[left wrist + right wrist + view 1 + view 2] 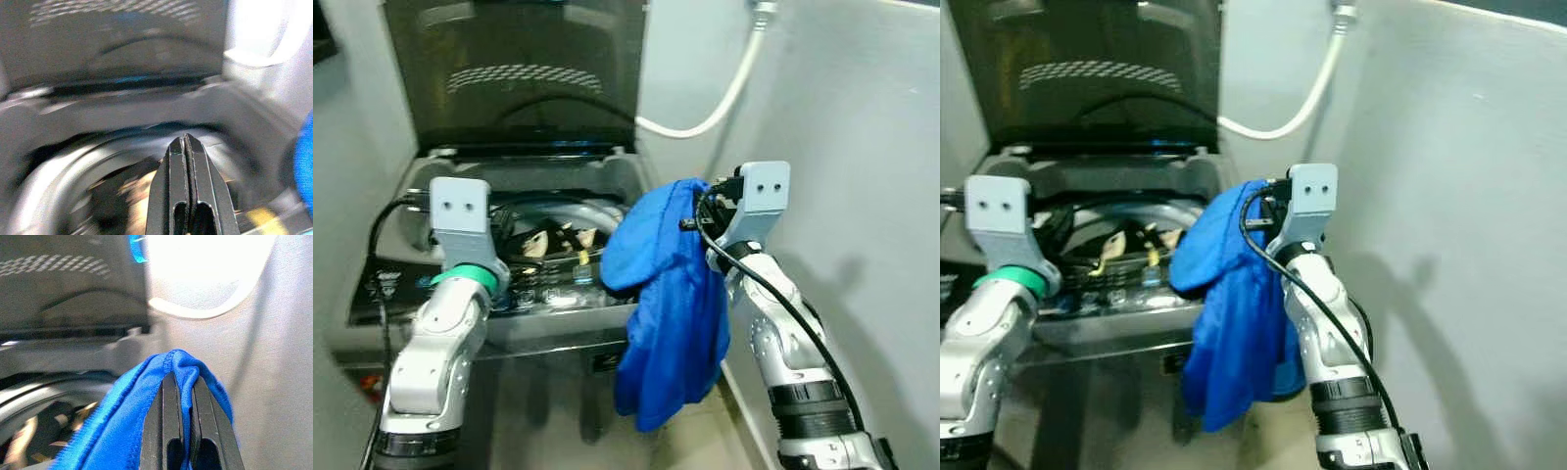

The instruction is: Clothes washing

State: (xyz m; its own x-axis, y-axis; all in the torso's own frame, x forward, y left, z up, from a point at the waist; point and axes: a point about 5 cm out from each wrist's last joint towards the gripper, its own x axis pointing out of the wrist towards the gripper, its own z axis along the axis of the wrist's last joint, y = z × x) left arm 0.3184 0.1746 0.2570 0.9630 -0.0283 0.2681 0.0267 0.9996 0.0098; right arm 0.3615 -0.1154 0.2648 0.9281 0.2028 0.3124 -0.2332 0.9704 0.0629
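Observation:
A bright blue garment (671,304) hangs over the right front corner of the top-loading washing machine (450,323), most of it dangling outside the tub. My right gripper (182,378) is shut on a fold of the blue garment (146,411) at its top, beside the machine's right rim. The machine's dark lid (514,69) stands open. Inside the drum (553,235) lie dark and pale clothes. My left gripper (185,142) is shut with nothing between its fingers, held above the drum (73,166) on the left side.
A white hose (720,103) curves down the wall behind the machine. A pale wall (862,196) stands close on the right. The control panel (391,284) runs along the machine's front left. Tiled floor (705,431) lies below the hanging garment.

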